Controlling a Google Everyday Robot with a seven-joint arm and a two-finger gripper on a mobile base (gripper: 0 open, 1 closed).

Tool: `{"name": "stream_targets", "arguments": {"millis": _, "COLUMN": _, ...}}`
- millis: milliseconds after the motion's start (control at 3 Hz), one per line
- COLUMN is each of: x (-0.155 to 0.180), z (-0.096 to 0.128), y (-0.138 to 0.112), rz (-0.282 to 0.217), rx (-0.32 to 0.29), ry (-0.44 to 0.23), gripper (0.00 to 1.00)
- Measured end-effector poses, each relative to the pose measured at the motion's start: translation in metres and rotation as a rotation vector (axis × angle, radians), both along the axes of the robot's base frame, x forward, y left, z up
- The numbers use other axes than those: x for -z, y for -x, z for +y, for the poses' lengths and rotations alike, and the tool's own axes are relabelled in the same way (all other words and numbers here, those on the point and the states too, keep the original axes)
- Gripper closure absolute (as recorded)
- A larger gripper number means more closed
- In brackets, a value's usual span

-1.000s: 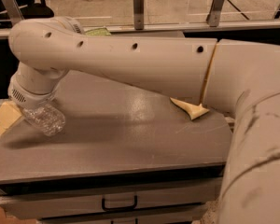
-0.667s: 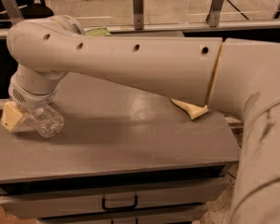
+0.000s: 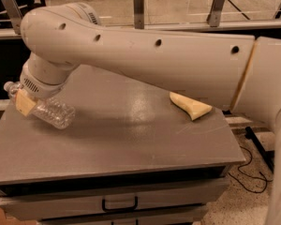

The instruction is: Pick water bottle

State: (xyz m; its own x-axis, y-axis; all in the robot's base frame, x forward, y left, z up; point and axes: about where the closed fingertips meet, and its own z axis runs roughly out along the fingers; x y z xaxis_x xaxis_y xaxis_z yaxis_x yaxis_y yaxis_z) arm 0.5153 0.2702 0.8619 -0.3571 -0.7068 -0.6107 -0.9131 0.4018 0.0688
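Observation:
The water bottle (image 3: 54, 113), clear ribbed plastic with a white cap, lies tilted at the left edge of the grey table (image 3: 131, 139), cap end pointing up and to the left. My gripper (image 3: 28, 100) hangs from the thick white arm that crosses the whole view and sits over the bottle's neck end. A tan finger pad (image 3: 24, 102) presses against the bottle's near side; the other finger is hidden behind the wrist. The gripper looks shut on the bottle.
A yellow sponge (image 3: 189, 106) lies on the right half of the table, partly under the arm. A drawer with a dark handle (image 3: 119, 204) is below the table top. Metal posts (image 3: 138, 6) and a rail stand behind the table.
The tan finger pad has moved right, in against the bottle's neck. The bottle has shifted slightly up and right, and its cap now shows.

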Motion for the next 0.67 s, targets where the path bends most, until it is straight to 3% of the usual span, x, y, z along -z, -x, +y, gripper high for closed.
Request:
{"name": "stream_targets", "arguments": {"millis": 333, "x": -0.015, "z": -0.023, "y": -0.020, "rz": -0.070, "rx": -0.026, "ry": -0.065, "gripper": 1.00}}
{"name": "stream_targets", "arguments": {"millis": 667, "x": -0.035, "z": -0.059, "y": -0.043, "rz": -0.139, "rx": -0.021, "ry": -0.170, "gripper": 1.00}}
